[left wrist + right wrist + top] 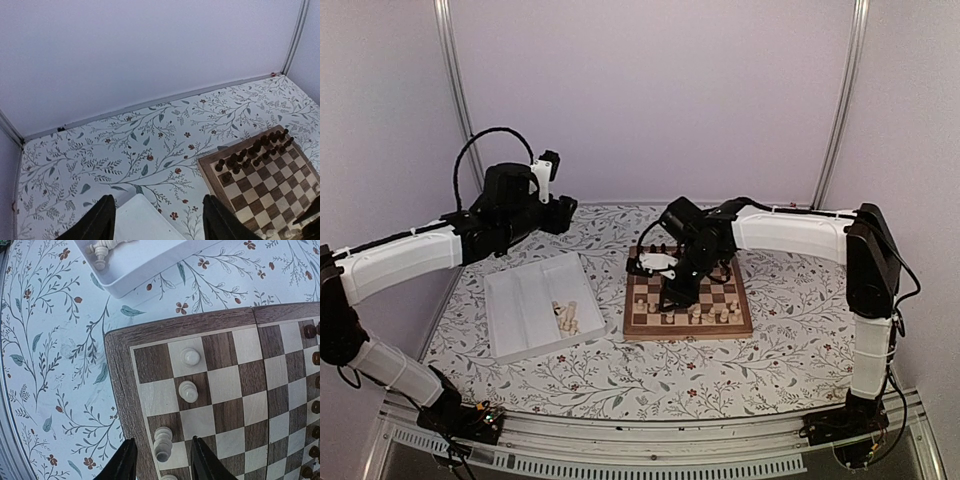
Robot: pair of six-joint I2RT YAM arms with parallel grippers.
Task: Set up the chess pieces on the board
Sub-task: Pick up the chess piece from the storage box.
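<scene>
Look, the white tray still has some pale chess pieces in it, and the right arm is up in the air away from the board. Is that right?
Not quite. The white tray does hold pale chess pieces, but the right gripper is low over the board, not away from it. The top external view shows this.

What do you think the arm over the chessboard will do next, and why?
Probably lift away and head back to the white tray for another piece. The right gripper looks open and empty above the board, with pale pieces already standing near its corner, while a few pale chessmen lie in the tray.
</scene>
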